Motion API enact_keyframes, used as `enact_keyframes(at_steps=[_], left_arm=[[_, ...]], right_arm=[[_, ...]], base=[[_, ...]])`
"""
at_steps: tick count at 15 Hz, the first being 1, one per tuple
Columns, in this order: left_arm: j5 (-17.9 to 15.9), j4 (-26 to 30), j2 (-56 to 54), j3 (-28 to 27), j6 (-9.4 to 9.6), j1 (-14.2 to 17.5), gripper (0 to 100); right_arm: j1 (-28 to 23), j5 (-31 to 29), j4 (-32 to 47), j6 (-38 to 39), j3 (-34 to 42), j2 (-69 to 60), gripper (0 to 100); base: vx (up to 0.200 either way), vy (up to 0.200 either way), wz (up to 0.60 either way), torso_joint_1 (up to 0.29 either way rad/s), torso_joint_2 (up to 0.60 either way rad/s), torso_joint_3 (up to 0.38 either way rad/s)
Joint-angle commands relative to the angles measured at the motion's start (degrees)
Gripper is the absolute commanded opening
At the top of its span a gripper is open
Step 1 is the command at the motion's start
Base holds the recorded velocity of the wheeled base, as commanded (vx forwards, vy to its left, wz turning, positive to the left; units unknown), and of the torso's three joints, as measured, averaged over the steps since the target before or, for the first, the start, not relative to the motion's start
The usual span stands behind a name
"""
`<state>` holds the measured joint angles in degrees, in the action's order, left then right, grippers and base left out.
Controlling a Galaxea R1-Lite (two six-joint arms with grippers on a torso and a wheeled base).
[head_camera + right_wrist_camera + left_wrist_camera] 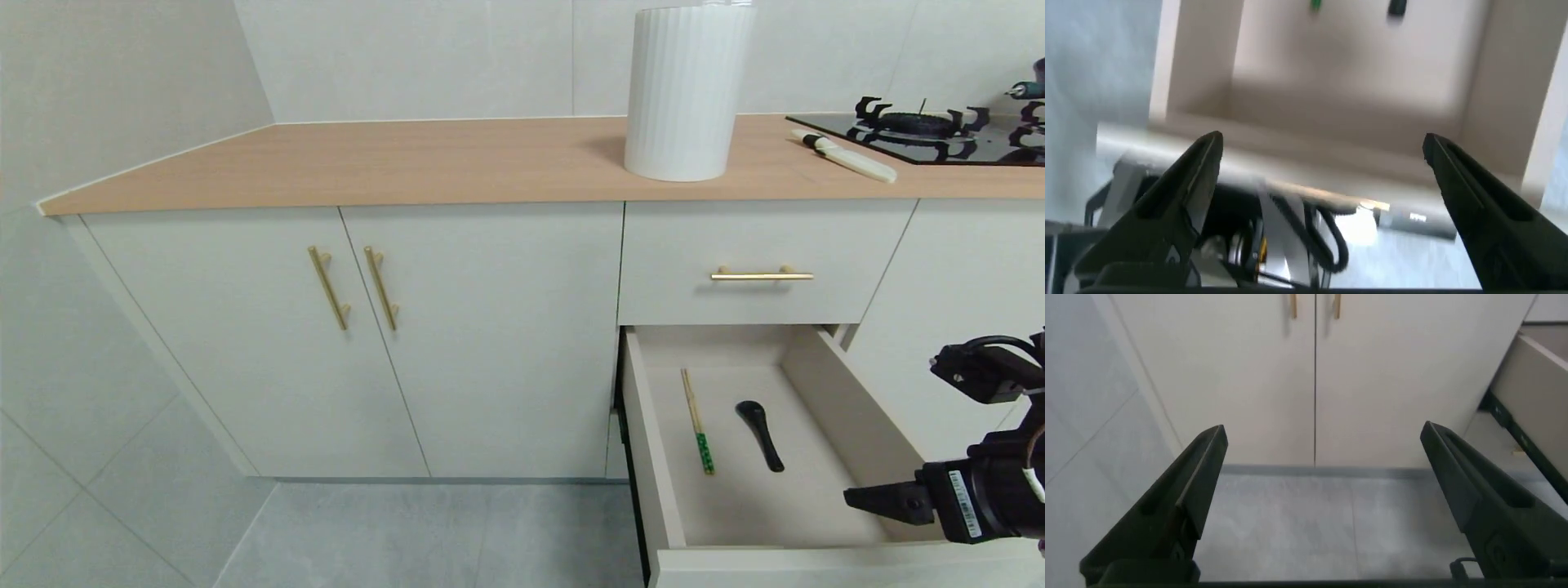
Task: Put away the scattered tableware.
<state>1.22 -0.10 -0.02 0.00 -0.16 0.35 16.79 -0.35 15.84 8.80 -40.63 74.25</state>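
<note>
Right claw (1323,143): gaping, empty, hovering at the front of the open drawer (647,437).
Left claw (1323,437): likewise spread, holding nothing.
Chopsticks (698,425), spoon (761,433): lying inside the drawer.
Pale utensil (845,157): lying on the counter (367,163) beside the stove (922,131); stowing is seemingly done, with the drawer likely needing shutting next.
</note>
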Motion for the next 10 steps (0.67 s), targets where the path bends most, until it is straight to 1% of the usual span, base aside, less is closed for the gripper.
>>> enact_keyframes(at_steps=[1, 4, 6, 8, 10], left_arm=[[0.0, 0.0, 0.0, 0.0, -0.02, 0.0, 100], [0.0, 0.0, 0.0, 0.0, -0.02, 0.0, 100], [0.0, 0.0, 0.0, 0.0, -0.02, 0.0, 100], [0.0, 0.0, 0.0, 0.0, -0.02, 0.0, 100], [0.0, 0.0, 0.0, 0.0, -0.02, 0.0, 100]], right_arm=[[0.4, 0.0, 1.3, 0.0, -0.3, 1.6, 100], [0.4, 0.2, 2.3, 0.0, -0.2, 7.1, 100], [1.6, 0.4, 2.8, 0.2, 0.0, 12.9, 100], [1.7, 0.1, 2.6, 0.2, 0.4, 17.6, 100], [2.5, 0.0, 2.6, 0.2, 0.7, 18.6, 100]], base=[[0.000, 0.000, 0.00, 0.000, 0.00, 0.000], [0.000, 0.000, 0.00, 0.000, 0.00, 0.000], [0.000, 0.000, 0.00, 0.000, 0.00, 0.000], [0.000, 0.000, 0.00, 0.000, 0.00, 0.000], [0.000, 0.000, 0.00, 0.000, 0.00, 0.000]])
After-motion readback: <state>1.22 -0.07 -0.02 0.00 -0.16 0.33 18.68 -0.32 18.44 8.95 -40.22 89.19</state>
